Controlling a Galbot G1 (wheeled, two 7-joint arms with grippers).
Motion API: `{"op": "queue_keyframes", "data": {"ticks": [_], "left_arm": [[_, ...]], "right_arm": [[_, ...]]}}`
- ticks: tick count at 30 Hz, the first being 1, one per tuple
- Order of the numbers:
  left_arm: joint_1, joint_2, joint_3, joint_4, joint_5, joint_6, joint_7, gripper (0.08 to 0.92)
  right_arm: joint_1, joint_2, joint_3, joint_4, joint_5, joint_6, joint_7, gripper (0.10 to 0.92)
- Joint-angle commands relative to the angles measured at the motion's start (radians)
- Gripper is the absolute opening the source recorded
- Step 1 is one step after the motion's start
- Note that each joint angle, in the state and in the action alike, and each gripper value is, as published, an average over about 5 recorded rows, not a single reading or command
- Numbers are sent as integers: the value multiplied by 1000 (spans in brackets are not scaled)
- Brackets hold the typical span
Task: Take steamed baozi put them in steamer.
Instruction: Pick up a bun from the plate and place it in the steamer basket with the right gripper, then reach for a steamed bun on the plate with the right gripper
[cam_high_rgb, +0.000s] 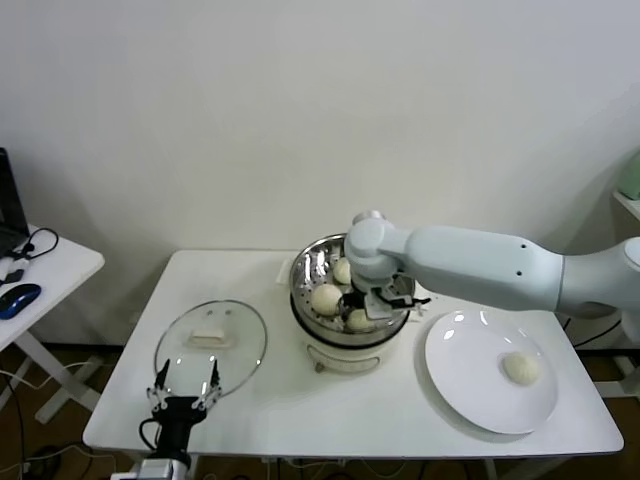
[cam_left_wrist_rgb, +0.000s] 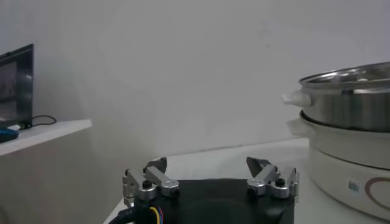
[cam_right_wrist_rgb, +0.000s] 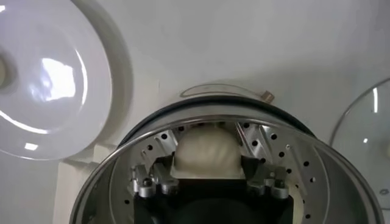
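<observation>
Left claw (cam_high_rgb: 184, 383): spread, idle at the surface's (cam_high_rgb: 300, 420) 7 o'clock edge.
Right claw (cam_right_wrist_rgb: 209, 180): spread inside the steamer (cam_high_rgb: 306, 268), a baozi (cam_right_wrist_rgb: 205, 152) between its fingers.
Steamer contents: three baozi.
Plate (cam_high_rgb: 460, 385): at 3 o'clock, one baozi (cam_high_rgb: 521, 367).
Glass lid (cam_high_rgb: 240, 335): at 9 o'clock.

The right arm reaches in from the right side across the work area, its white forearm nearly level and its wrist bent downward. The right gripper (cam_high_rgb: 372, 302) points down at the centre of the scene, its fingers (cam_right_wrist_rgb: 149, 181) spread apart on either side of a rounded shape between them. The left gripper (cam_high_rgb: 184, 385) rests low at the near left, fingers (cam_left_wrist_rgb: 149, 181) parted wide and holding nothing.
</observation>
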Motion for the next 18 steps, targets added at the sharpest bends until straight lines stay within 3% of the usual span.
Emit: {"op": "queue_keyframes", "data": {"ticks": [1,12,18], "left_arm": [[-1,-3,0,1,0,2,-1,823],[-8,-2,3,-6,2,8,-2,823],[-15,3,4,-8,0,9,-1,823]], "right_arm": [[-1,0,4,0,2,6,1,791],[68,-35,57,-7,71,22,-13,823],[240,-125,-3,-45,298,-101,-47,823]]}}
